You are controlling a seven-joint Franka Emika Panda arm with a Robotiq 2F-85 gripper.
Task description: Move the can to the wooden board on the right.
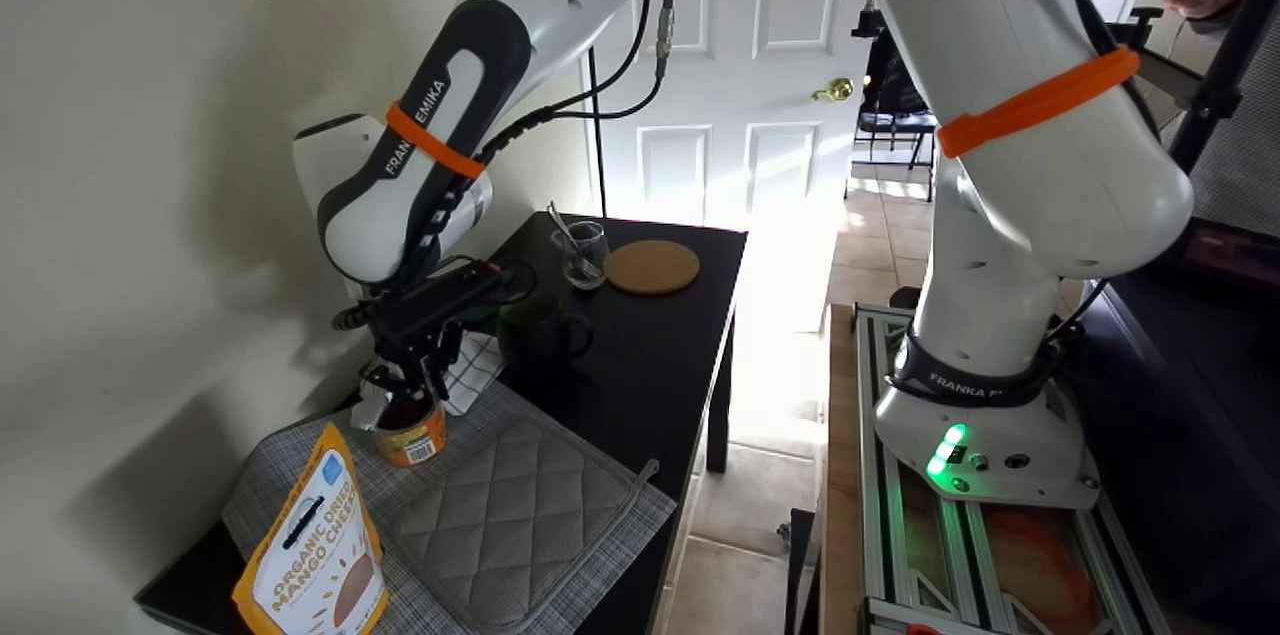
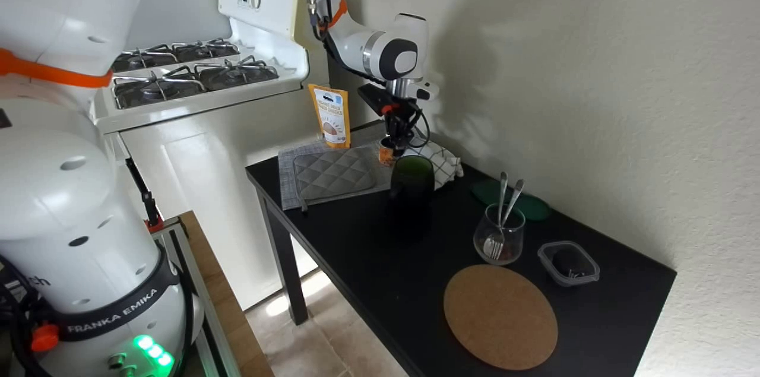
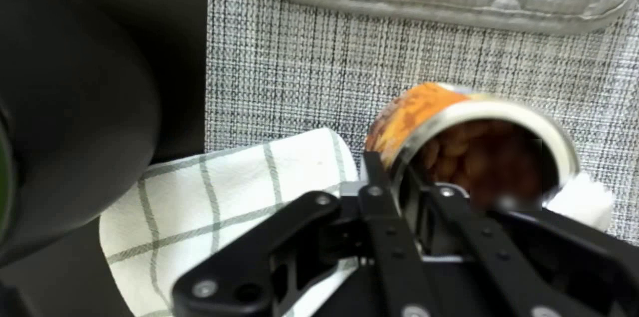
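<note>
The can (image 1: 412,441) is short, with an orange label, and is open at the top with brown contents inside. It is on or just above the grey woven placemat; I cannot tell whether it touches. It also shows in the other views (image 2: 386,156) (image 3: 422,105). My gripper (image 3: 392,169) points down at the can's rim, with one finger outside the wall and one inside, nearly together on it. The gripper also shows in both exterior views (image 1: 410,383) (image 2: 399,145). The wooden board (image 2: 500,317), a round tan disc, lies at the table's far end from the can (image 1: 652,267).
A dark mug (image 2: 412,178) stands close to the can, towards the board. A glass with cutlery (image 2: 500,240) stands beside the board, near a plastic tub (image 2: 568,264). A packet (image 1: 318,555), quilted mat (image 1: 520,515) and checked cloth (image 3: 224,197) are near the can; the wall is close.
</note>
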